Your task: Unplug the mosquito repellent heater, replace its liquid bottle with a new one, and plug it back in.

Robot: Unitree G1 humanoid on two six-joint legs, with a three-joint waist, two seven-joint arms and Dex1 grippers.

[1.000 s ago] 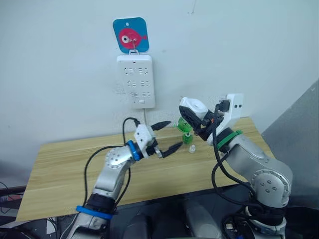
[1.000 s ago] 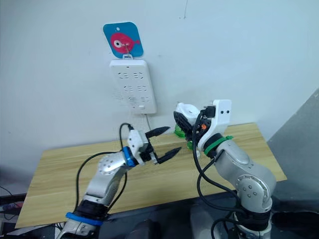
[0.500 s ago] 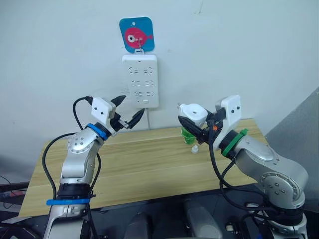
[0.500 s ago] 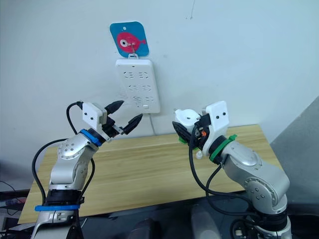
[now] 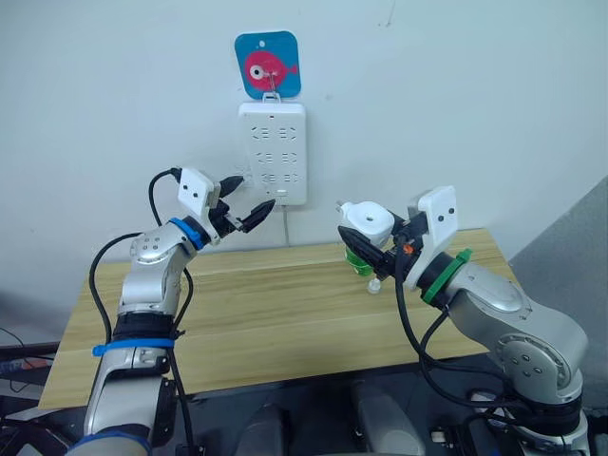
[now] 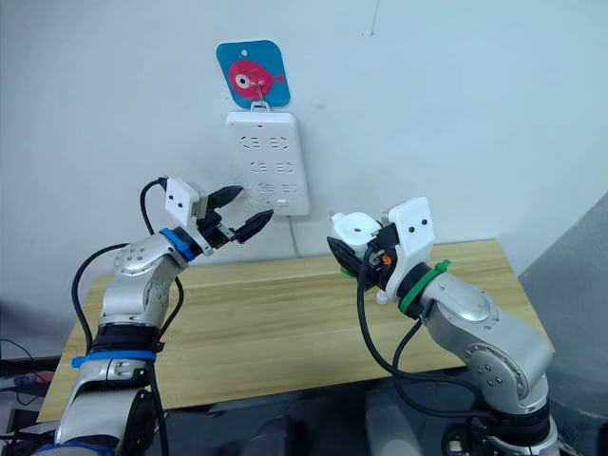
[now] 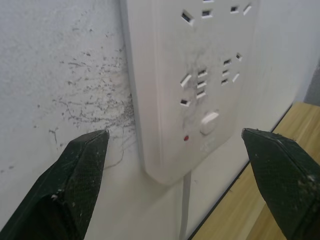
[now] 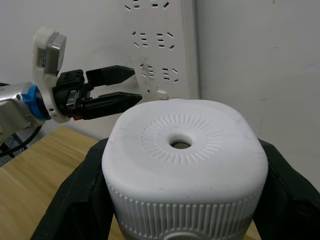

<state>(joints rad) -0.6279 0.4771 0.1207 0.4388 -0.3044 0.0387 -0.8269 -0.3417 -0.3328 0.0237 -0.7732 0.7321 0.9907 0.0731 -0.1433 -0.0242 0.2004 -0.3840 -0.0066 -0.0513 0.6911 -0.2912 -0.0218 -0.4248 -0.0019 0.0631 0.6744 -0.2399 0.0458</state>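
Heater: mosquito repellent heater (image 5: 367, 222) is off the wall, pinched between the right gripper's (image 8: 182, 200) black fingers (image 8: 80, 192), held in the air above the right part of the table, vent hole facing up and back toward the right wrist.
Table: wooden table (image 5: 256, 313) against the wall, bare across the middle and left.
Power strip: white wall power strip (image 5: 273, 154) hangs from a hook on a blue fish sticker (image 5: 267, 66); its cord drops behind the table. All sockets look free, so the heater's slot waits for it.
Left arm: raised toward the wall, left gripper (image 5: 245, 206) just left of the strip's lower end, fingers spread, nothing between them. Judged to be standing by near the strip, maybe to steady it for plugging in.
Right arm: bent, wrist tipped so the heater points at the strip; grip is around the heater's ribbed sides.
Green bottle: a green bottle (image 5: 359, 258) shows right under the heater, looks screwed in; cannot tell if it has a cap or which bottle it is.
Small item: a tiny pale thing (image 5: 374, 285) on the table just under the right gripper, too small to name.
Stage: judged near the end, heater still held away from the socket.
Risk: prongs show only small at the heater's left end, so alignment with the slots is uncertain.
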